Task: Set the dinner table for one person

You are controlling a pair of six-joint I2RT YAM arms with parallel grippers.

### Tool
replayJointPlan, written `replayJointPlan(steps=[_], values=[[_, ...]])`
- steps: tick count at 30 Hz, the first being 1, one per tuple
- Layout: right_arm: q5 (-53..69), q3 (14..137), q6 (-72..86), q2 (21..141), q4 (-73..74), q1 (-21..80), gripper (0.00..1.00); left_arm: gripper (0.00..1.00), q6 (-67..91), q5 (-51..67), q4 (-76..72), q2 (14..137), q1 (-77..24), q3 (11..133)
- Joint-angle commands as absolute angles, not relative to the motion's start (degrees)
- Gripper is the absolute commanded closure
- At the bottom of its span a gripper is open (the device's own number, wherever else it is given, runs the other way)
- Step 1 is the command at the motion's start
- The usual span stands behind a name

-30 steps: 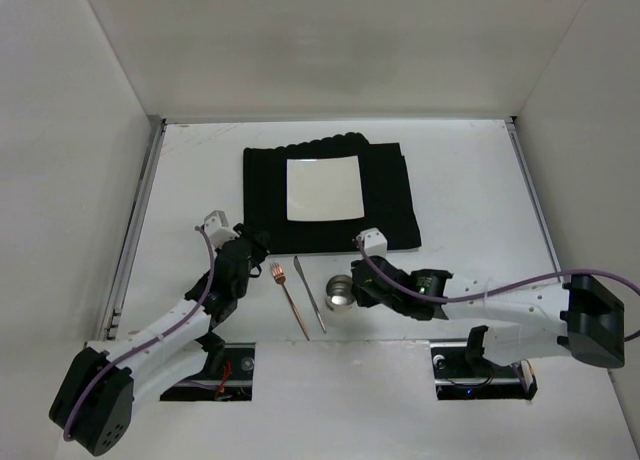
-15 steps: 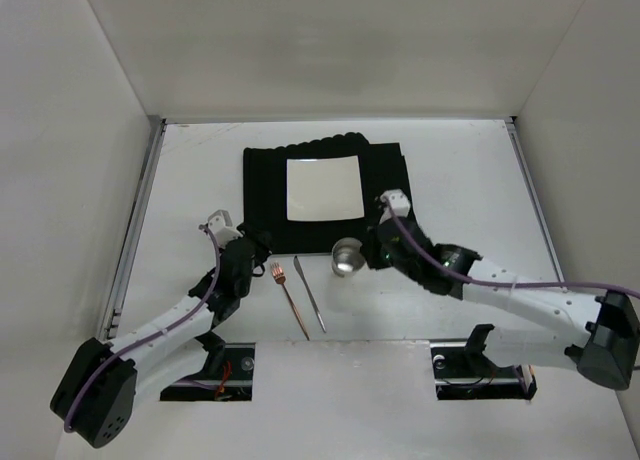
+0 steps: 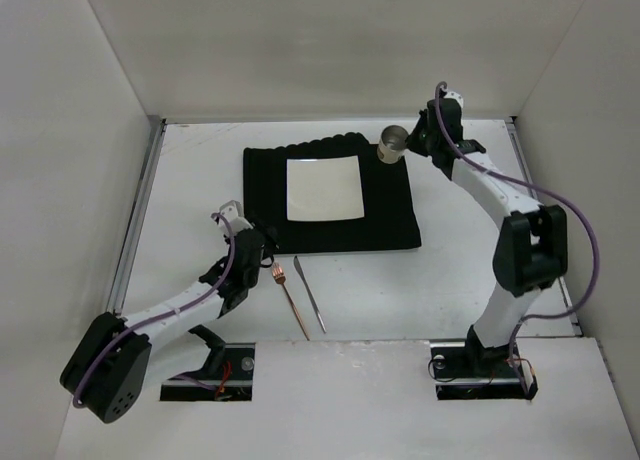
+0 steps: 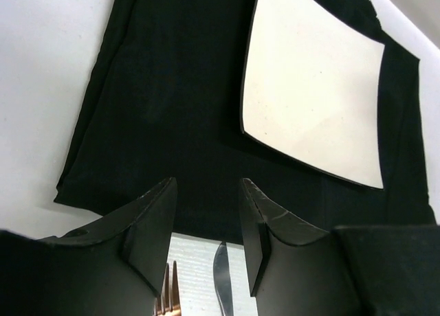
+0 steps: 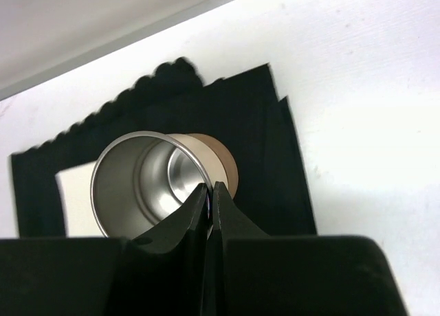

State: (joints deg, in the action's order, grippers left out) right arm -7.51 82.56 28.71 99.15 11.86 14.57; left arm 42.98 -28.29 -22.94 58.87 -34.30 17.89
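Note:
On the white dinner table (image 3: 480, 220) lies a black ribbed mat (image 3: 330, 197) with a white square plate (image 3: 323, 189) on it. My right gripper (image 3: 408, 143) is shut on the rim of a steel cup (image 3: 392, 146), held over the mat's far right corner; the right wrist view shows the cup (image 5: 148, 185) pinched between the fingers. A copper fork (image 3: 289, 296) and a steel knife (image 3: 309, 293) lie on the table near the mat's front edge. My left gripper (image 3: 256, 250) is open and empty by the mat's front left corner, just left of the fork. Fork tines (image 4: 167, 299) and knife tip (image 4: 223, 275) show between its fingers.
White walls (image 3: 80, 130) stand around the table. A metal rail (image 3: 135, 230) runs along the left edge. The arm bases sit at the near edge (image 3: 470, 365).
My right gripper has lifted the cup from beside the knife and carried it far up and right, over the mat's far right corner. The left gripper has edged slightly forward.

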Motion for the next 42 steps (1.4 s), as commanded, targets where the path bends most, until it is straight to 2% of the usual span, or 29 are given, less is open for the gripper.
replayJointPlan(steps=[1,10,17,25,29,32,36,38,41,42], values=[[-5.54,91.47,28.30,106.06,12.48,12.62,0.90,0.61,40.17,-28.74,-26.19,60.55,-33.88,21.71],[-5.01,103.79,29.09,119.52,15.90,11.03,0.90,0.61,38.41,-28.74,-26.37,64.59,-36.77,23.55],[-5.62,105.21,29.18,123.57,16.35,11.20,0.87,0.61,37.71,-29.44,-25.40,66.62,-40.47,24.35],[-5.71,102.66,29.71,120.86,15.64,11.20,0.60,0.61,39.63,-33.21,-16.36,63.99,-47.14,25.40],[-6.06,97.58,29.71,114.98,13.63,11.29,0.50,0.61,43.06,-37.34,-9.68,62.14,-51.97,27.07],[-6.33,89.68,29.79,107.08,10.56,11.29,0.47,0.61,47.53,-40.42,-2.05,61.70,-56.80,30.13],[-6.33,74.14,31.54,93.82,4.41,10.77,0.51,0.60,56.41,-41.92,7.98,65.20,-62.35,35.23],[-6.15,65.70,32.86,87.13,0.98,10.68,0.61,0.61,60.19,-42.54,11.85,68.71,-64.89,37.52],[-6.33,54.44,34.89,77.81,-2.89,10.94,0.82,0.62,65.89,-41.49,15.89,72.50,-67.62,39.37],[-6.33,51.79,35.41,75.43,-3.34,11.29,0.86,0.62,68.27,-40.96,17.30,73.55,-68.59,39.90]])
